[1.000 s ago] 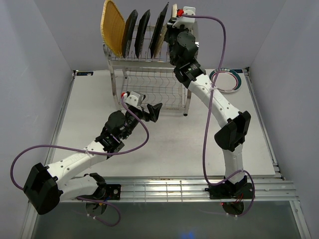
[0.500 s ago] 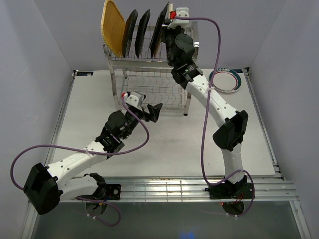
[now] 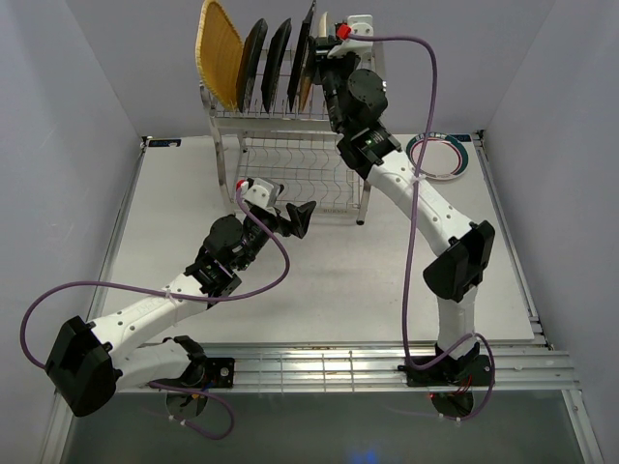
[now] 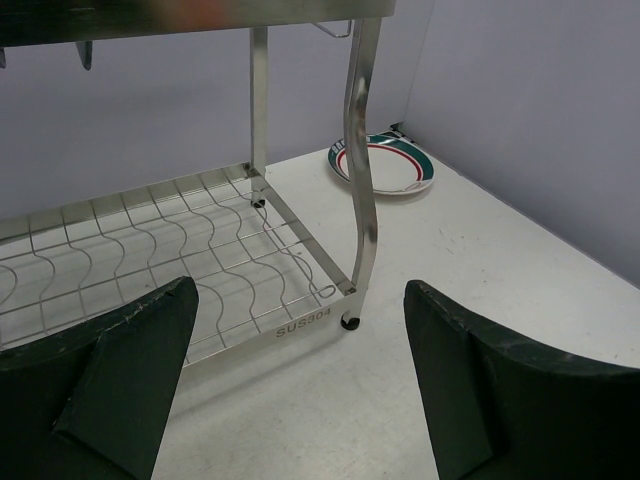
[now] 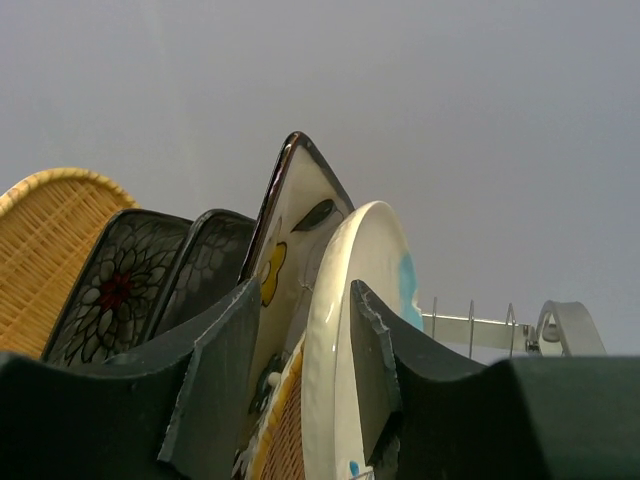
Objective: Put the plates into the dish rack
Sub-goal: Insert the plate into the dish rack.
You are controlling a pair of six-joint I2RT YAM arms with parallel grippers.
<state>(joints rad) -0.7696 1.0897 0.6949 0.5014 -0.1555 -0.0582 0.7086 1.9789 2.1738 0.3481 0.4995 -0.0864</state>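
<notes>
right pincer [image 5: 305, 290] sits slack around the cream-blue plate [image 5: 365, 250] standing in the top tier of the rack [image 3: 271, 116], so a crooked exit could probably snag its rim and tip it onto the floral plate [image 5: 300, 210]; left pincer [image 4: 300, 380] is wide open, empty.

Pale grey-violet walls [image 3: 68, 116] around a white table [image 3: 329, 290]; even light
</notes>
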